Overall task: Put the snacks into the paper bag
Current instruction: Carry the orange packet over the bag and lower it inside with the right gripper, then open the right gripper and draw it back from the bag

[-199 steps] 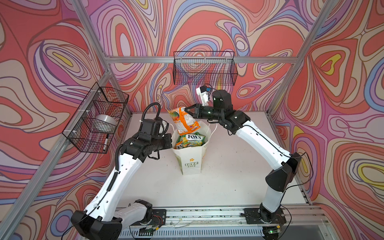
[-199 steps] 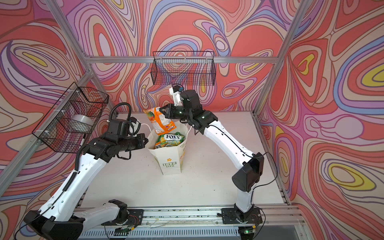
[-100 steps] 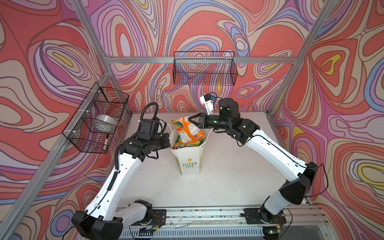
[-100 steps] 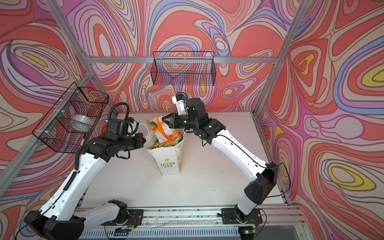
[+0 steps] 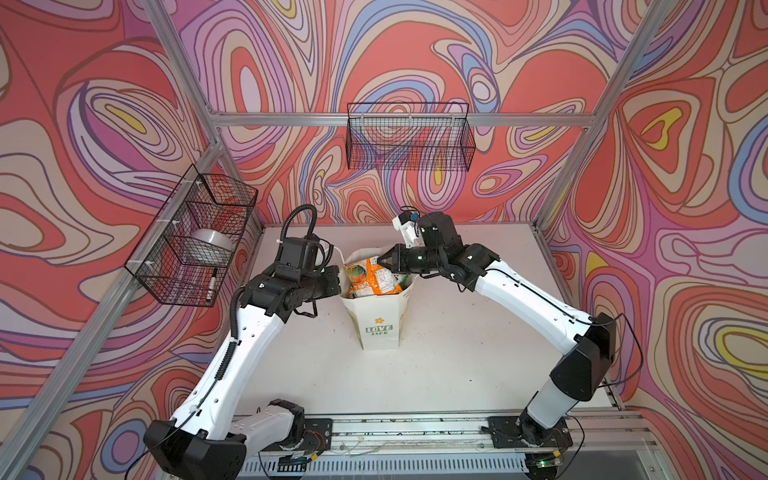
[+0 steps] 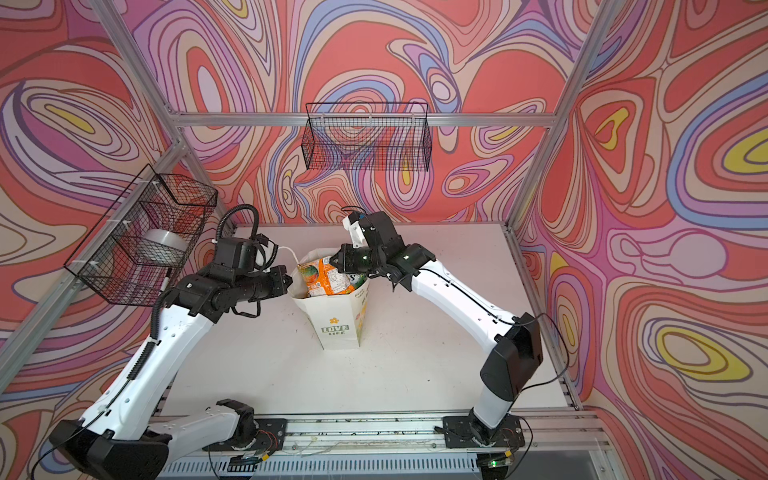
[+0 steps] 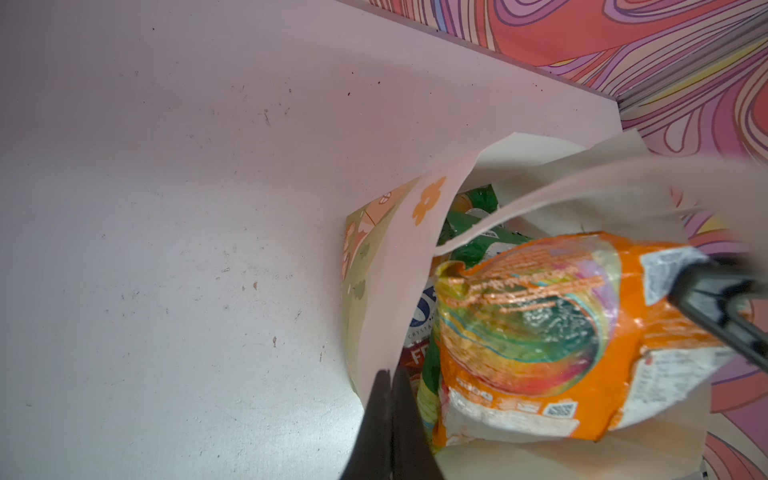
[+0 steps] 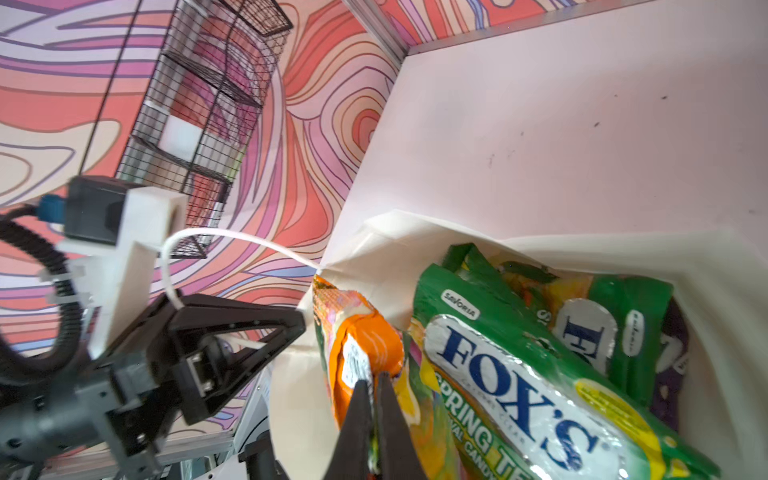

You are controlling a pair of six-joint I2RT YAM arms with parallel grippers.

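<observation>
The white paper bag (image 5: 379,328) (image 6: 336,328) stands upright mid-table, its mouth open. My left gripper (image 5: 338,278) (image 7: 390,374) is shut on the bag's left rim (image 7: 399,266). My right gripper (image 5: 380,262) (image 8: 372,380) is shut on the edge of an orange snack packet (image 5: 368,276) (image 7: 519,332) (image 8: 365,336). That packet lies tilted in the bag's mouth, partly above the rim. Under it in the bag are green FOX'S packets (image 8: 519,386) (image 7: 473,232) and a purple one (image 8: 669,345). A white cord handle (image 8: 232,237) loops over the left gripper.
A black wire basket (image 5: 191,241) on the left wall holds a grey roll (image 5: 208,243) and a marker (image 5: 212,284). Another wire basket (image 5: 409,137) hangs on the back wall. The white table (image 5: 478,353) ends at the arms' mounting rail (image 5: 415,428) in front.
My right gripper has come down and toward the front with the orange packet, from above the bag into its mouth. The left gripper has kept its hold on the rim.
</observation>
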